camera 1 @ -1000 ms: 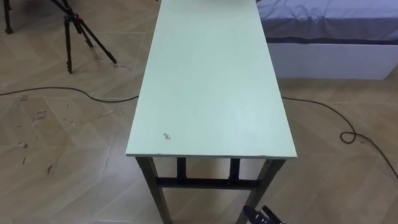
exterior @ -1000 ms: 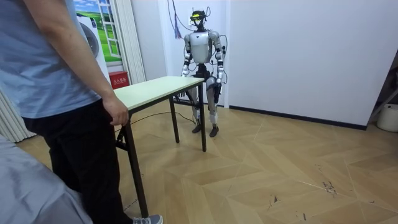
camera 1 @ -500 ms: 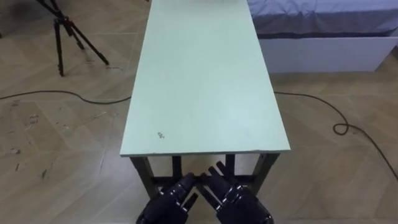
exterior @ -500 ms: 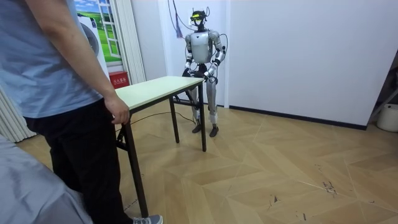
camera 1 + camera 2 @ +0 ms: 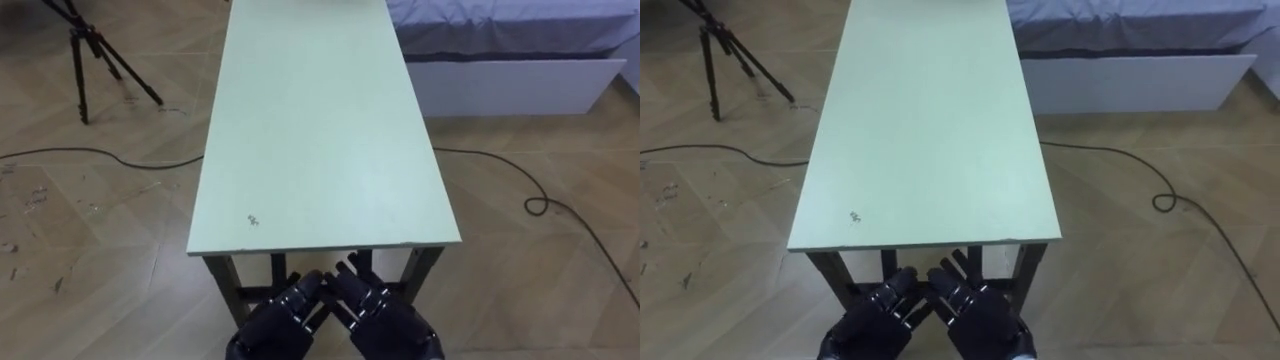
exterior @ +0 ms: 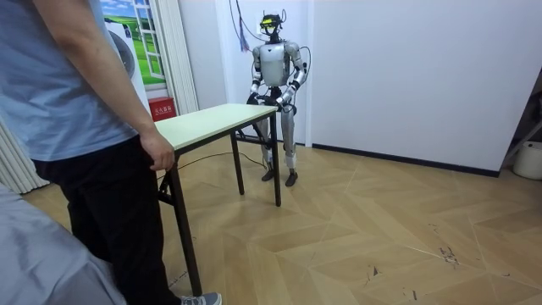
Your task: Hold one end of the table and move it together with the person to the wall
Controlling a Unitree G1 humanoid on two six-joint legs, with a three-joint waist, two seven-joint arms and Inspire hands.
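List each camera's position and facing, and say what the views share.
Left eye view: on the robot's head, looking down along the table; left robot hand and right robot hand show open, low by its near end.
Right eye view: same head, slightly rightward, same scene.
Room view: at the table's far end beside the person, facing the standing robot; the person's hand rests on that end.
Shared: the table in all three.
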